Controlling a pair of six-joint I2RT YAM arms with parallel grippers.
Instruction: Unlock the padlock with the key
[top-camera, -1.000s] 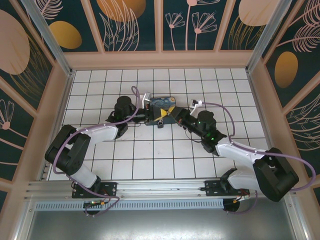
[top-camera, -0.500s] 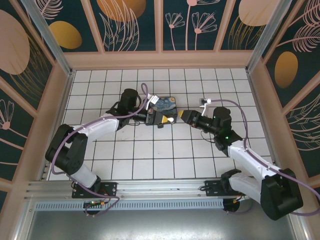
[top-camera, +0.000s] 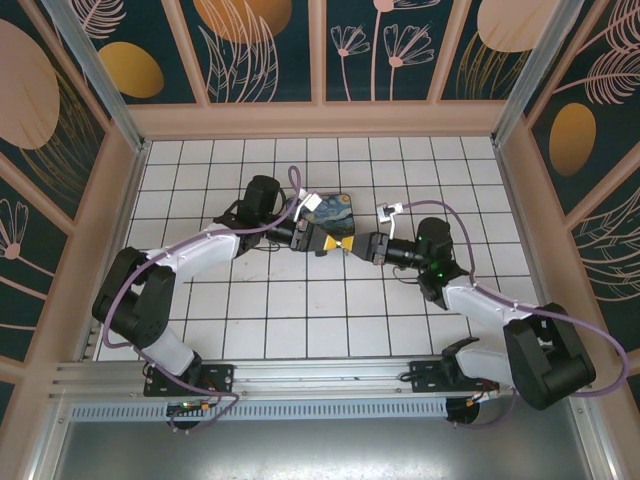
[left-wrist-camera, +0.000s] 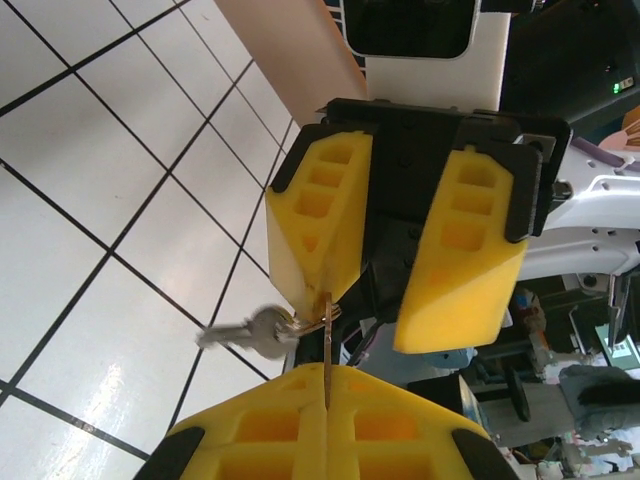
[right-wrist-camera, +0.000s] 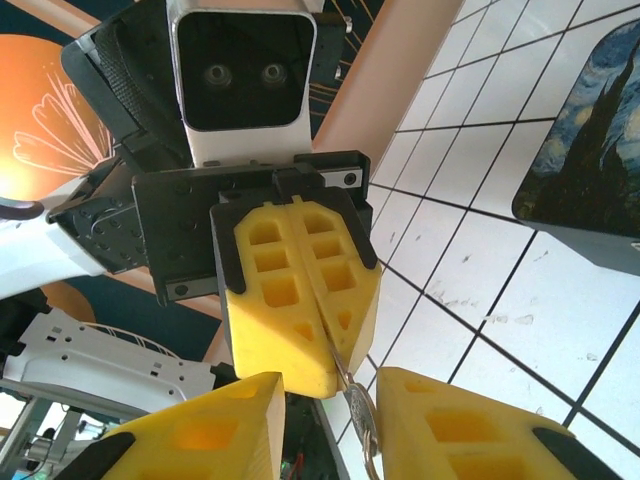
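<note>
White tiled table (top-camera: 300, 300), black grid lines, floral panels on three sides. A blue painted box (top-camera: 335, 207) lies flat towards the far centre.

Hidden or unclear: from overhead you see both sets of yellow tips crowded together just in front of the box. The padlock is not among them. The key (left-wrist-camera: 327, 345) shows edge-on only, as a thin metal blade, its lower part buried between the left fingers (left-wrist-camera: 260, 430). A silver spare key (left-wrist-camera: 250, 332), blurred, hangs from a small ring at the blade's end.

Left gripper (top-camera: 328, 240): pressed together, pinching the key. Arm folded at the elbow near the left wall, forearm running up and right to the centre.

Right gripper (top-camera: 352, 244): jaws spread, facing the left gripper tip to tip. One finger (left-wrist-camera: 315, 230) stands just beside the ring. In your right wrist view the held key shows between the right fingers. Elbow low at the right, forearm reaching up and left.

Change: half a second ago the right gripper stood apart to the right of the left one; it has since closed in. Left arm much as before.
</note>
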